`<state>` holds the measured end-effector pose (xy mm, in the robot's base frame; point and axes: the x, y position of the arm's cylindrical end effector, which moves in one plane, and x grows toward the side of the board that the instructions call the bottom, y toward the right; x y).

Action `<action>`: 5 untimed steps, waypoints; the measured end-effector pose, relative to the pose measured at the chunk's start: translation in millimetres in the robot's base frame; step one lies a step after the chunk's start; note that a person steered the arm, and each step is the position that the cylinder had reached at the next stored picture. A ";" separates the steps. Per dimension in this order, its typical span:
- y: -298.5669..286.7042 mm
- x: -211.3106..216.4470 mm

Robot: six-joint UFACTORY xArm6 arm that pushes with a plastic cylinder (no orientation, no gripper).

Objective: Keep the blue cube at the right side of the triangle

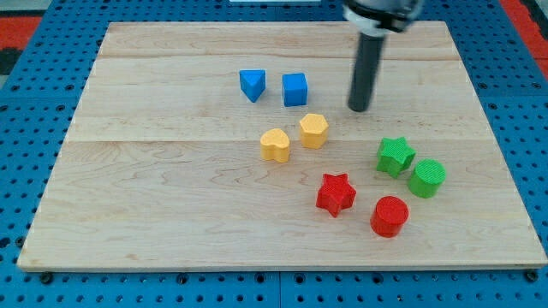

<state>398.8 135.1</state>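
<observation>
Camera view: pale wooden bench (128,214) on a blue pegboard (34,77); eight small blocks spread over the middle and the view's right half. Blue cube (294,89) in the upper middle, just beside the blue triangle (252,85) on its right as seen, a narrow gap between, not touching. Tool (366,68) a plain dark rod, grasping nothing, nothing clenched; my tip (360,109) down at the boards to the view's right of the blue cube, near but apart, level with its lower edge; bare wood between the two.

Below the blue pair, toward the view's bottom: yellow hexagon (313,130) and yellow heart (275,145), close together, the hexagon nearest the cube and lying below and left of my tip. Farther toward the view's right: green star (395,156) with green cylinder (426,178) just beside it, possibly touching, hard to say. Lower still: red star (336,193) and red cylinder (390,216), near each other but apart. Nothing standing between my tip and the blue cube; yellow and green blocks off that line.

Upper end of the rod running into a dark housing (381,10) cut off by the view's top edge; rest of the arm out of frame. Exact contact of my tip with the wood hard to make out; heart shape of the yellow block only roughly readable.
</observation>
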 end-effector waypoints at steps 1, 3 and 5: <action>-49.4 36.6; -37.5 38.1; -24.0 3.7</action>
